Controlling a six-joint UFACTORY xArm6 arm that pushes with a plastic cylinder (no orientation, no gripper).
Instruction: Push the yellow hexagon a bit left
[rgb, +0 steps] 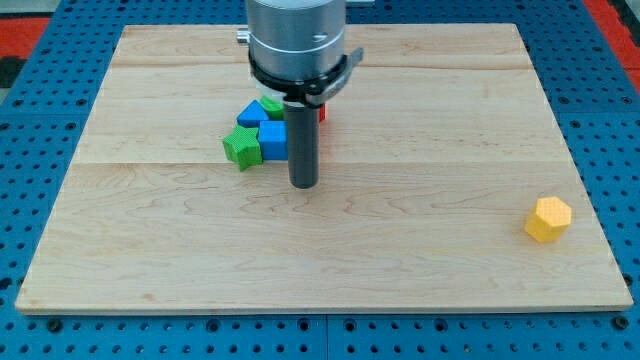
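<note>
The yellow hexagon (549, 218) lies near the board's right edge, toward the view's bottom right. My tip (303, 184) rests on the board near the middle, far to the left of the yellow hexagon. It stands just to the right of and below a cluster of blocks: a green block (241, 146), a blue block (272, 141), another blue block (251, 114), a green block (270, 104) and a red block (321, 113) partly hidden behind the rod.
The wooden board (400, 250) lies on a blue perforated table (610, 120). The arm's grey cylindrical body (296, 40) hangs over the board's top middle and hides part of the cluster.
</note>
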